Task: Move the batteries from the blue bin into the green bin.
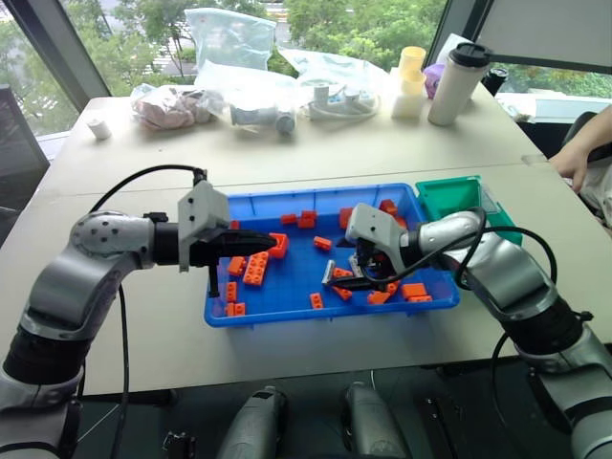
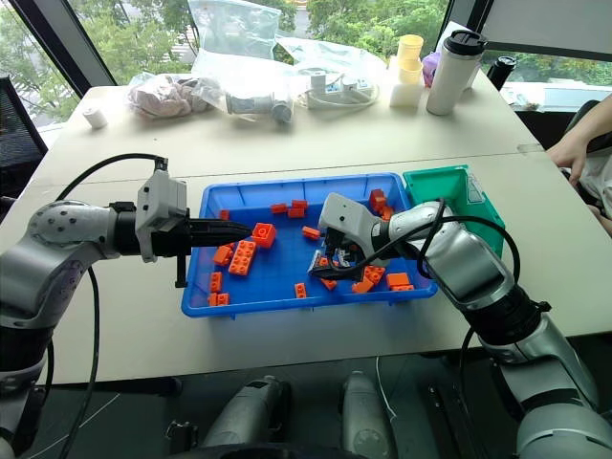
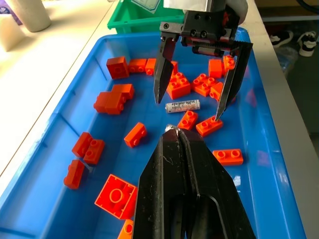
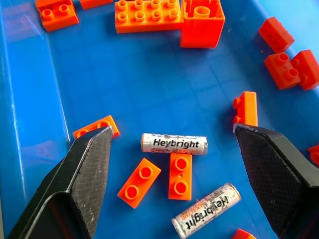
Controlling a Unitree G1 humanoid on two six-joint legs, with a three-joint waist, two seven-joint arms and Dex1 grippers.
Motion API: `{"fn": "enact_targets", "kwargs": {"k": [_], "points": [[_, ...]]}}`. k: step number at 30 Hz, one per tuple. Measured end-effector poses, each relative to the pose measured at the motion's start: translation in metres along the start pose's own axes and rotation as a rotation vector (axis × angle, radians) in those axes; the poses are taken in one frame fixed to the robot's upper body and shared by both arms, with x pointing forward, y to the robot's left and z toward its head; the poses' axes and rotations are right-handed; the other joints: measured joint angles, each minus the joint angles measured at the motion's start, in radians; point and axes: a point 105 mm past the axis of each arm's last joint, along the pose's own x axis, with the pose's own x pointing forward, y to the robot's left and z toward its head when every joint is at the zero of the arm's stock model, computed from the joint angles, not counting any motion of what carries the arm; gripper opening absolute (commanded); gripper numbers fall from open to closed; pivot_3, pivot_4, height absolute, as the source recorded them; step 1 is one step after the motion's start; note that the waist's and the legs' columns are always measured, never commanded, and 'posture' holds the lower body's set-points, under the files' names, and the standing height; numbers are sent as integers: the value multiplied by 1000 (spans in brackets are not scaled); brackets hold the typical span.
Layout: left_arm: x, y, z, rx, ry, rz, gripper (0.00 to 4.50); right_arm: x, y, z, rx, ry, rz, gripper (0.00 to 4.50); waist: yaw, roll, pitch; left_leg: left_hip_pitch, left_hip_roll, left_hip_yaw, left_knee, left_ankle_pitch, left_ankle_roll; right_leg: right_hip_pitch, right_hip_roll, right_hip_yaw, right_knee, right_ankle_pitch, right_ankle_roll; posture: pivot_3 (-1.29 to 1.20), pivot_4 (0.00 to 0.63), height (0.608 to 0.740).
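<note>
The blue bin [image 1: 325, 314] sits mid-table, strewn with orange bricks [image 1: 255, 269]. Two batteries lie on its floor: one [image 4: 174, 144] labelled Heybright, another [image 4: 206, 214] close beside it among small bricks. My right gripper [image 4: 173, 130] hangs open just above the first battery [image 3: 182, 105], one finger on each side and neither touching it. The left gripper [image 3: 174, 130] is shut and empty, hovering over the bin's left half [image 1: 273, 236] and pointing toward the right gripper [image 1: 349, 277]. The green bin [image 1: 459, 196] adjoins the blue bin's far right corner.
Along the table's far edge stand plastic bags [image 1: 229, 38], a white tumbler with a black lid [image 1: 457, 84] and yellow cups [image 1: 411, 81]. A person's arm [image 1: 583, 153] rests at the table's right edge. Bare tabletop lies in front of the bins.
</note>
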Motion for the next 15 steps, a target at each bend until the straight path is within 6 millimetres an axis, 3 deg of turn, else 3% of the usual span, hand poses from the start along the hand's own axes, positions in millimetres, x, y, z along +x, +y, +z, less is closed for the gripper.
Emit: {"fn": "enact_targets", "kwargs": {"k": [5, 15], "points": [[0, -2, 0, 1, 2, 4, 0, 24, 5, -9, 26, 44, 25, 3970, -1, 0, 0, 0, 0, 0, 0, 0, 0, 0, 0, 0, 0, 0, 0, 0, 150, 740], [0, -1, -2, -9, 9, 12, 0, 36, -4, -16, -21, 103, -13, 3970, -1, 0, 0, 0, 0, 0, 0, 0, 0, 0, 1, 0, 0, 0, 0, 0, 150, 740]]}}
